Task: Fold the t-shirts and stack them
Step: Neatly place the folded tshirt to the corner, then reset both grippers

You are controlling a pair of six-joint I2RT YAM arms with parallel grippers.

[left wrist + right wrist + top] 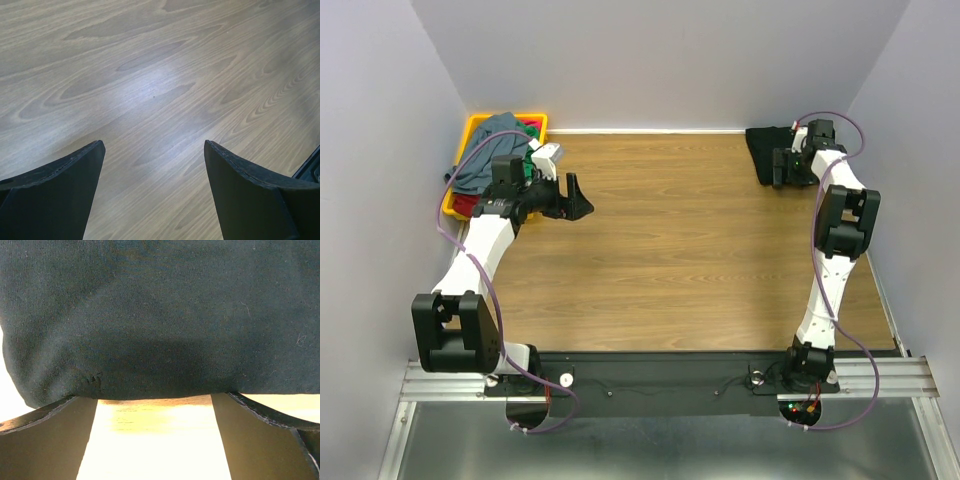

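Note:
A folded black t-shirt [760,146] lies at the far right corner of the wooden table [670,250]. My right gripper [778,168] stands open at its edge. In the right wrist view the black t-shirt [160,315] fills the upper half, and the right gripper [155,397] has both fingertips at the cloth's near fold, with nothing between them. A grey-blue t-shirt [488,150] is heaped in the yellow tray [475,125] at the far left, with bits of red cloth [529,124] and green cloth [534,166] beside it. My left gripper [577,196] hangs open over bare wood, just right of the tray, and is empty [152,145].
Grey walls close in the table on the left, back and right. The arms' bases stand on a black rail [660,370] at the near edge. A purple cable [470,200] loops along the left arm near the tray.

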